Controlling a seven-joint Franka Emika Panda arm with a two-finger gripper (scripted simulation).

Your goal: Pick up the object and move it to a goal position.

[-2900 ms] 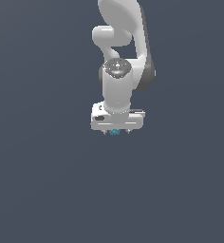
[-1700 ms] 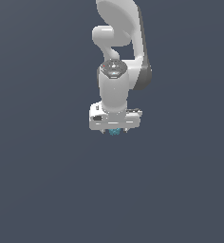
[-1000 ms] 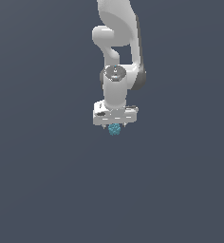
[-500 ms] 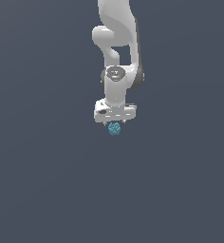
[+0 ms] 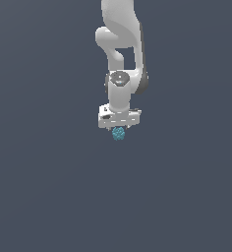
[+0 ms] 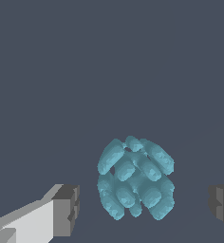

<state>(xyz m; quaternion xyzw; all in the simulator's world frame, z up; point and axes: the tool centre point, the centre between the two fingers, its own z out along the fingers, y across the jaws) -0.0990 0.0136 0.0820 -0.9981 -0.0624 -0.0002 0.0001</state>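
From outside, my smooth white arm (image 5: 119, 59) hangs down over a flat dark grey ground, and the small teal lump (image 5: 118, 133) shows just beneath my gripper (image 5: 119, 129). At my wrist, the lump (image 6: 135, 178) is a roundish cluster of glossy pill-shaped bumps, sitting between my blocky grey fingertips (image 6: 66, 210), which stand spread apart with gaps either side, touching nothing.

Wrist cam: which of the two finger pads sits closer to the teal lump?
The pad on the white finger. Its gap to the teal lump is narrower than the other pad's. Neither pad touches it; the jaws stand open.
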